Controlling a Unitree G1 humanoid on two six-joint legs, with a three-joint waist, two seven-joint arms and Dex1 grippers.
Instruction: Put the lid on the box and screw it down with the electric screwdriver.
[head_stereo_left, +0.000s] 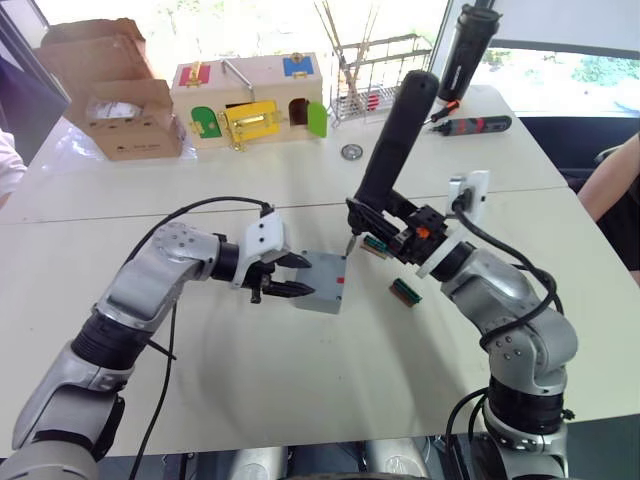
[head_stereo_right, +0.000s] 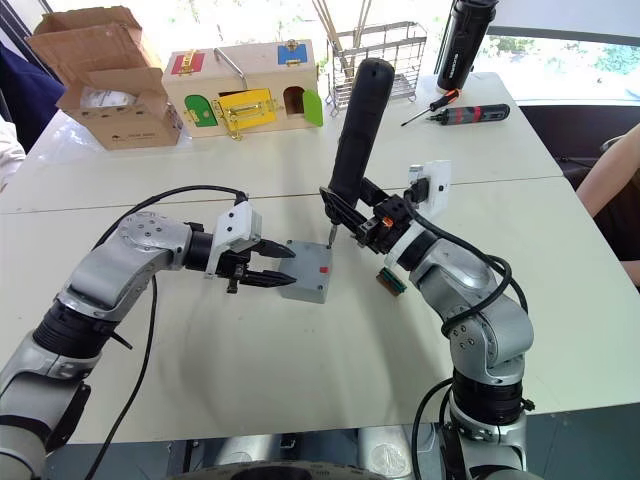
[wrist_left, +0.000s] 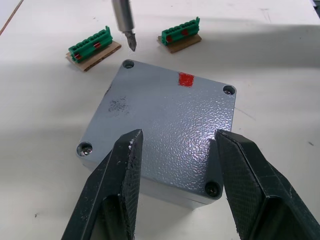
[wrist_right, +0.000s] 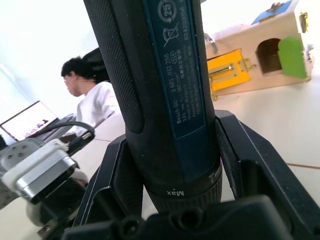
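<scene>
The lid (wrist_left: 165, 125) sits on the box (head_stereo_left: 322, 283) mid-table, rigid, light and likely to slide, so the left gripper (wrist_left: 177, 165) straddles it with jaws spread while the right gripper (head_stereo_left: 385, 235) clamps the screwdriver (head_stereo_left: 395, 140) over a corner.

Brown cardboard carton (head_stereo_left: 120, 100) and colourful wooden latch box (head_stereo_left: 250, 100) at the table's far side, wire rack (head_stereo_left: 375, 75), tall black cylinder (head_stereo_left: 468, 50), black-and-red tool (head_stereo_left: 478, 125), 2 green connectors (wrist_left: 95, 47), seated person (wrist_right: 87, 102) with laptop (wrist_right: 27, 120).

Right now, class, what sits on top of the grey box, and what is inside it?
The lid covers the box, with a red mark and screws in the corners. The screwdriver bit hovers by one corner. The inside is hidden by the lid.
</scene>
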